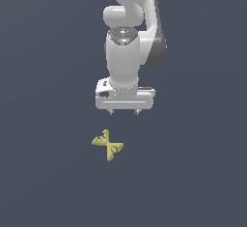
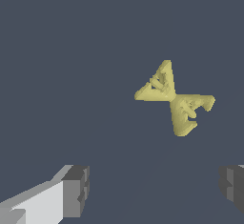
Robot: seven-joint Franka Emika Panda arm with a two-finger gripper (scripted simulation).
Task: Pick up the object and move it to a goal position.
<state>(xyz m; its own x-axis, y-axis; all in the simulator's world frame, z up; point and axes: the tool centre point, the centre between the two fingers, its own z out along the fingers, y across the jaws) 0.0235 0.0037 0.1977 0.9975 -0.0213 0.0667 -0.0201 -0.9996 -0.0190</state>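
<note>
A: What sat nearest the camera?

B: In the wrist view, two grey fingertip pads of the gripper, spread wide apart with nothing between them.

A: And the object?

B: The pale-yellow X-shaped object lay flat on the dark grey floor, its forked arms splayed. It was untouched, beyond the pads.

A: Where was the arm?

B: The white gripper hung above the object, slightly toward the exterior view's right, clearly apart from it.
</note>
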